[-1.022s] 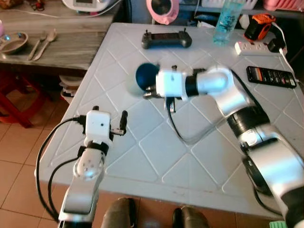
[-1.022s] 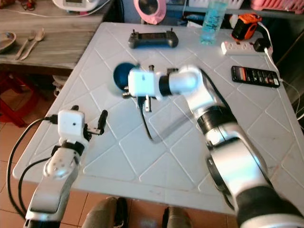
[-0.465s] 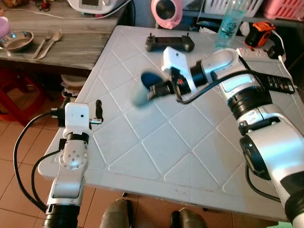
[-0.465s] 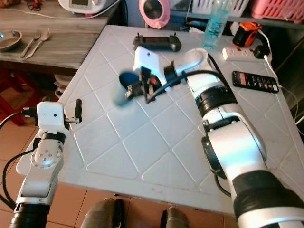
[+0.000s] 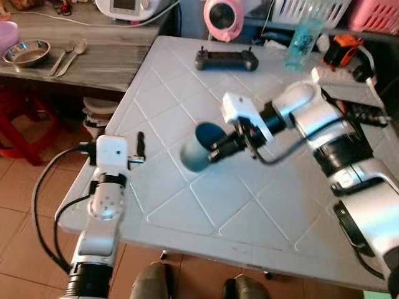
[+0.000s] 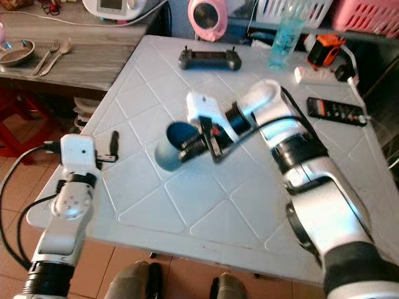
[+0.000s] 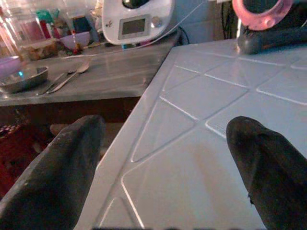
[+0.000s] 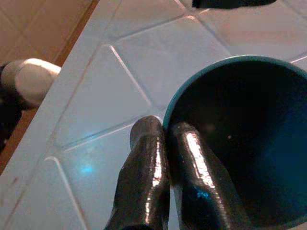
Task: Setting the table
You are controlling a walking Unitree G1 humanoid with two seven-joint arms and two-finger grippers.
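**Blue cup carried over the worktop by its rim**

The right claw is clamped on the rim of a blue cup, one finger inside the wall and one outside, as the right wrist view shows. The cup hangs tilted, mouth turned up and toward the far edge, above the middle of the white worktop, somewhat toward its left edge. I cannot tell whether its base touches the surface; it looks lifted.

The left claw hovers at the worktop's left edge with its fingers well apart and nothing between them.

The cup looks like rigid plastic or enamel: light, stiff, with a smooth and probably slippery wall. A pinch on the rim is a narrow hold, so the cup can swing or slip if the wrist turns fast. It would likely survive a short drop, but might roll on the ridged surface. Setting it upright calls for levelling the wrist before letting go.

At the far edge lie a black controller and a water bottle, well apart from the cup.
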